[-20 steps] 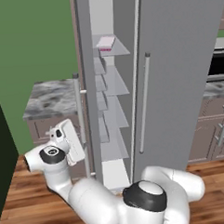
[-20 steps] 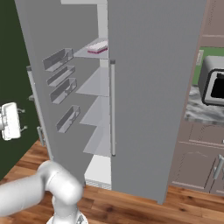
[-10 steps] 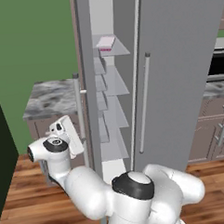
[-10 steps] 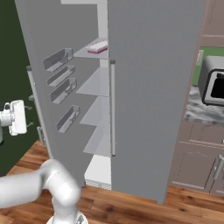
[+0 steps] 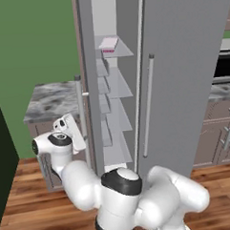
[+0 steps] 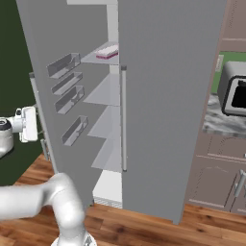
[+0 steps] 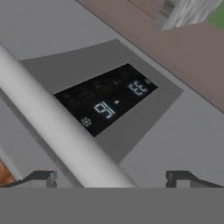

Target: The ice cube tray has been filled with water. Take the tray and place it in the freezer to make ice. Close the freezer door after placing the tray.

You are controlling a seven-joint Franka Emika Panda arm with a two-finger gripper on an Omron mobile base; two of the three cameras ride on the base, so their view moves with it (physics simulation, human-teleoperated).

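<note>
The ice cube tray (image 5: 108, 43) (image 6: 107, 51), pale pink with a magenta edge, lies flat on the top shelf inside the freezer (image 5: 115, 107). The freezer door (image 5: 89, 89) (image 6: 57, 115) stands wide open, its inner bins facing the shelves. My gripper (image 5: 70, 133) (image 6: 29, 124) is at the door's outer face, at mid height, beside the silver bar handle (image 5: 79, 97). In the hand view the handle (image 7: 52, 118) runs diagonally and passes between the two fingertips (image 7: 41, 177) of my open gripper (image 7: 109, 179). Behind it sits the dark dispenser panel (image 7: 107, 103).
The fridge's right door (image 5: 191, 74) is closed, with its own bar handle (image 5: 147, 105). A marble counter (image 5: 49, 101) stands left of the open door, close to my arm. A black appliance (image 6: 235, 93) sits on the counter to the right. Wooden floor lies below.
My hand has moved closer to the outer face of the freezer door, toward its handle. The tray and the door have not moved.
</note>
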